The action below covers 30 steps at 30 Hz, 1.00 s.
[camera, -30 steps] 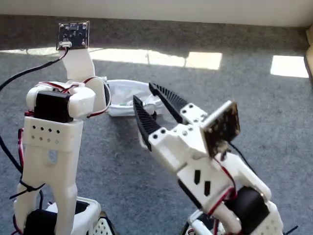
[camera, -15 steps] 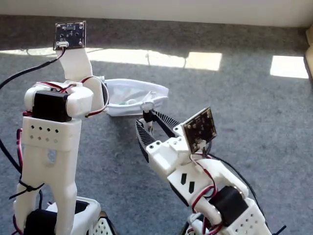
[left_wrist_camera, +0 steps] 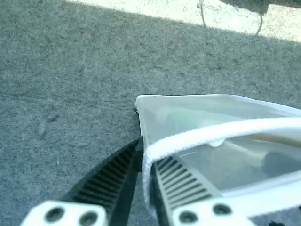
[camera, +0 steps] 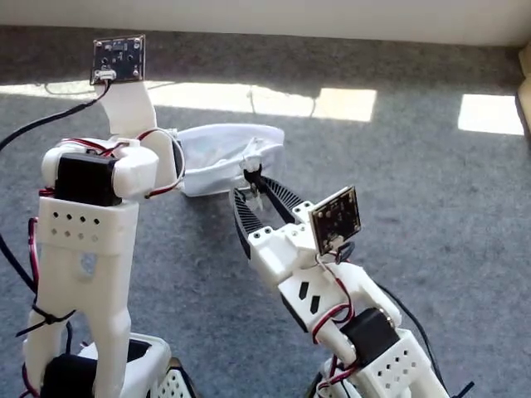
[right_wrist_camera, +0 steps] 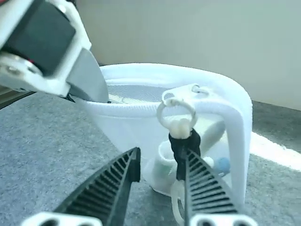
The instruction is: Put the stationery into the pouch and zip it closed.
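Two arms stand over the grey carpet in my high view: the left arm fills the left side of the frame and the right arm rises from the lower centre. The pouch sits in the upper middle of the frame, between them, a pale mesh bag with a white zip edge. Its mouth gapes wide and faces the right arm.

My left gripper has its jaws pinched nearly together on the pouch's rim at one end, with the white zip edge caught between the black ribbed fingers.

My right gripper sits at the near end of the pouch with its jaws moderately apart, holding nothing. In its wrist view the zip pull, a black tab topped by a white ring, hangs just beside one finger. It appears to touch that finger's inner face, while the other finger stands clear of it.

Some stationery lies inside the pouch. I can make out a white cylinder and a small blue piece through the opening, but I cannot tell what they are.
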Each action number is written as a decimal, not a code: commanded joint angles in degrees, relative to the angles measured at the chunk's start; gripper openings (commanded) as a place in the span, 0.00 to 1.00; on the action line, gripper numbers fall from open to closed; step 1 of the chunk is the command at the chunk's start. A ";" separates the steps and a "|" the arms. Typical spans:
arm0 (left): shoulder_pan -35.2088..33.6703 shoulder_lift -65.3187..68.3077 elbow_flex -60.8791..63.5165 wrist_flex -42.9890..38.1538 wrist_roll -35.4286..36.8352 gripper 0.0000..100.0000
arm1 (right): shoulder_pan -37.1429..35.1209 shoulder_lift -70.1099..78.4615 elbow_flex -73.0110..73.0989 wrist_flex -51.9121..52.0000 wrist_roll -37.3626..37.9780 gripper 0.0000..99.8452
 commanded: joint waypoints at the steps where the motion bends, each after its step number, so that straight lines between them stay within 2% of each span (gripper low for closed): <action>1: -0.84 -0.22 -1.19 0.09 -0.79 0.01 | 2.77 -0.22 0.75 -1.89 -0.53 0.13; 16: -0.57 -0.57 0.48 -0.35 -0.79 0.01 | 4.35 -0.40 4.88 -11.21 -0.18 0.13; 24: -0.57 -0.57 0.92 -0.35 -0.79 0.01 | 4.26 -0.48 4.97 -11.65 -0.18 0.13; 30: -0.57 -0.31 0.92 -0.35 -0.79 0.01 | 4.44 -0.66 4.88 -11.47 0.97 0.00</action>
